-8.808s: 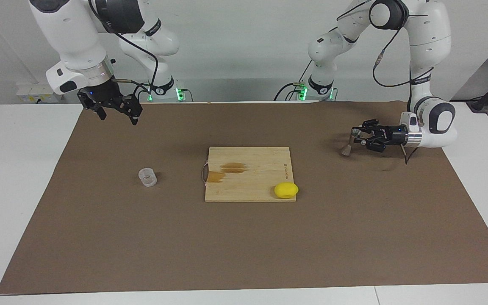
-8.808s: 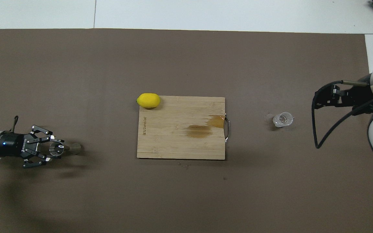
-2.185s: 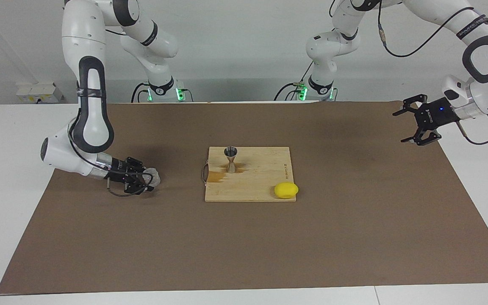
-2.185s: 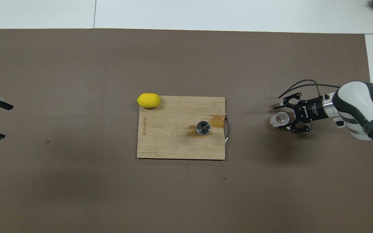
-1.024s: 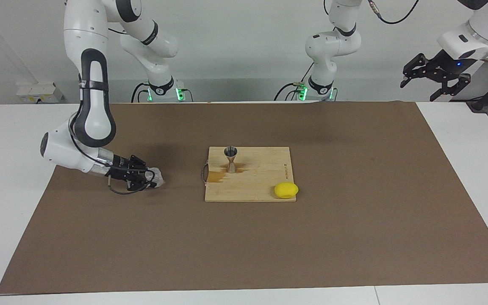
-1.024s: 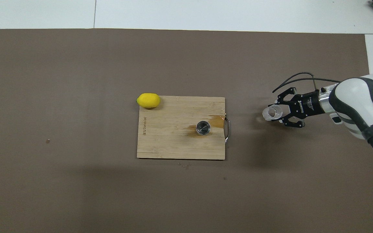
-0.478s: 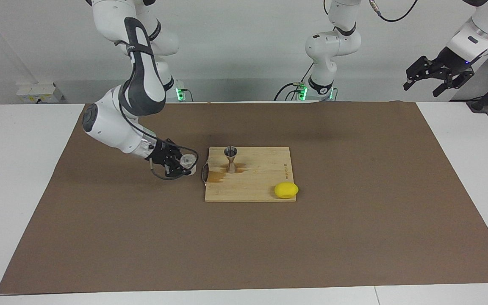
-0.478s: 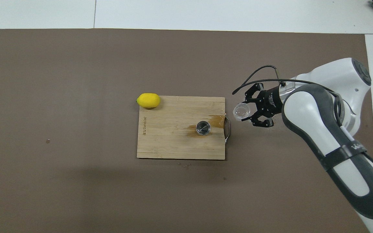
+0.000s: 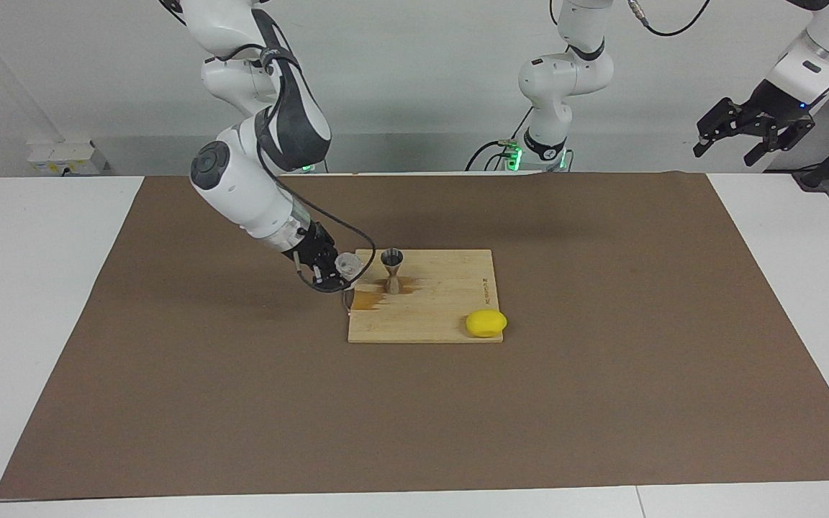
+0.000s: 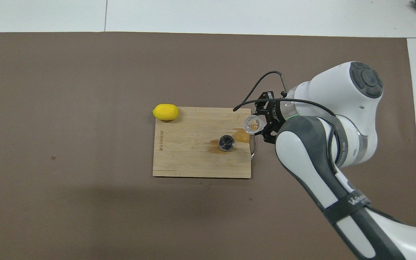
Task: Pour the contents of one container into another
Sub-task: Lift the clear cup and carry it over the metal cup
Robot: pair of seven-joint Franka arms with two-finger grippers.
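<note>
Brown matting covers the white surface (image 9: 40, 302); a bamboo cutting board (image 9: 443, 309) lies at its middle. From the facing view, I have the right tool (image 9: 335, 272) clamped on the clear cup (image 9: 347, 266), raised over the board's edge toward the right arm's end, just beside the steel jigger (image 9: 391, 270), which stands upright on a damp brown stain. The left tool (image 9: 753, 137) waits high off the left arm's end of the surface, fingers apart. To pour well, I judge I should bring the cup's lip over the jigger's narrow mouth before tipping slowly; that hourglass shape looks easy to knock over.

From overhead, the cup (image 10: 254, 124) shows a round, textured, see-through rim over the board's (image 10: 193, 159) handle edge, close to the jigger's (image 10: 226, 142) dark open cone. A smooth yellow lemon (image 10: 165, 112) sits at the board's corner toward the facing camera and the left arm's end.
</note>
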